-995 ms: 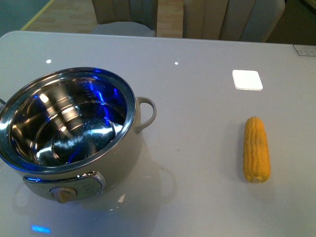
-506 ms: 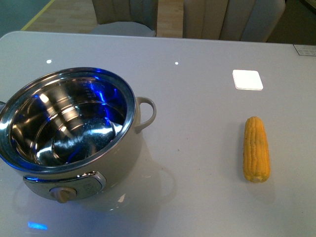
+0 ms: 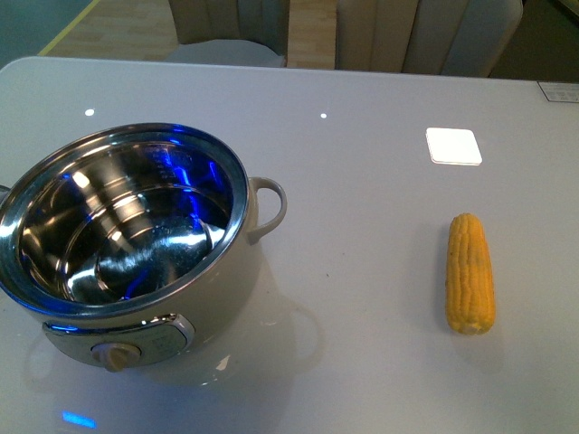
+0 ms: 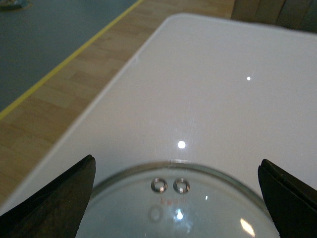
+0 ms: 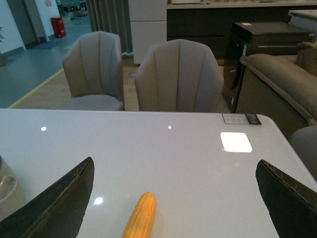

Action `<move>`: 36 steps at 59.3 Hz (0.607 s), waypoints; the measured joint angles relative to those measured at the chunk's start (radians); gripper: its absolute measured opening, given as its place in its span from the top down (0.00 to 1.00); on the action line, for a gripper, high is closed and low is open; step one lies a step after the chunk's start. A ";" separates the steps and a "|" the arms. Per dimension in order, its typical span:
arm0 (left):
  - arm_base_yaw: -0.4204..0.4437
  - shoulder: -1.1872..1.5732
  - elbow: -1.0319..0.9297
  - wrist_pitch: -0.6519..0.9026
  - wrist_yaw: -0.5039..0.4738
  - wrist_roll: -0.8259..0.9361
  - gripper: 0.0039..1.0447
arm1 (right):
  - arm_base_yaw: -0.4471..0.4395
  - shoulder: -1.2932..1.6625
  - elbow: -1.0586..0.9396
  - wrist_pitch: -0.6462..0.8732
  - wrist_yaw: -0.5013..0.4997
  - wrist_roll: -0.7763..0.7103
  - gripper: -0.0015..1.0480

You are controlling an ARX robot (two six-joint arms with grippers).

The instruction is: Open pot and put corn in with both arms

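The cream-white pot (image 3: pixel 228 287) stands open at the table's left in the front view, its shiny steel bowl empty and no lid on it. The yellow corn (image 3: pixel 469 273) lies on the table at the right, lengthwise away from me. Neither arm shows in the front view. In the left wrist view my left gripper (image 4: pixel 177 163) is open, its fingers spread over a round glass lid (image 4: pixel 178 210) that lies on the table. In the right wrist view my right gripper (image 5: pixel 175 163) is open and empty, with the corn (image 5: pixel 140 216) ahead between the fingers, toward one side.
A bright white square (image 3: pixel 452 146) shows on the table beyond the corn. Beige chairs (image 3: pixel 425 32) stand behind the far edge. A label (image 3: pixel 559 90) sits at the far right corner. The lid lies near the table's left edge (image 4: pixel 101 96), with wood floor beyond.
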 joint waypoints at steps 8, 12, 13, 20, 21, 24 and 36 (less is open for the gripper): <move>-0.002 -0.147 -0.044 -0.056 0.006 -0.051 0.06 | 0.000 0.000 0.000 0.000 0.000 0.000 0.08; -0.007 -0.230 -0.080 -0.082 0.016 -0.079 0.06 | 0.000 0.000 0.000 0.000 0.000 0.000 0.08; -0.009 -0.255 -0.091 -0.090 0.018 -0.087 0.06 | 0.000 0.000 0.000 0.000 0.000 0.000 0.08; -0.025 -0.408 -0.167 -0.142 0.066 -0.136 0.06 | 0.000 0.000 0.000 0.000 0.000 0.000 0.08; -0.028 -0.438 -0.182 -0.156 0.076 -0.151 0.06 | 0.000 0.000 0.000 0.000 0.000 0.000 0.08; -0.037 -0.517 -0.218 -0.193 0.102 -0.179 0.06 | 0.000 0.000 0.000 0.000 0.000 0.000 0.08; -0.059 -0.864 -0.375 -0.326 0.168 -0.245 0.06 | 0.000 0.000 0.000 0.000 0.000 0.000 0.08</move>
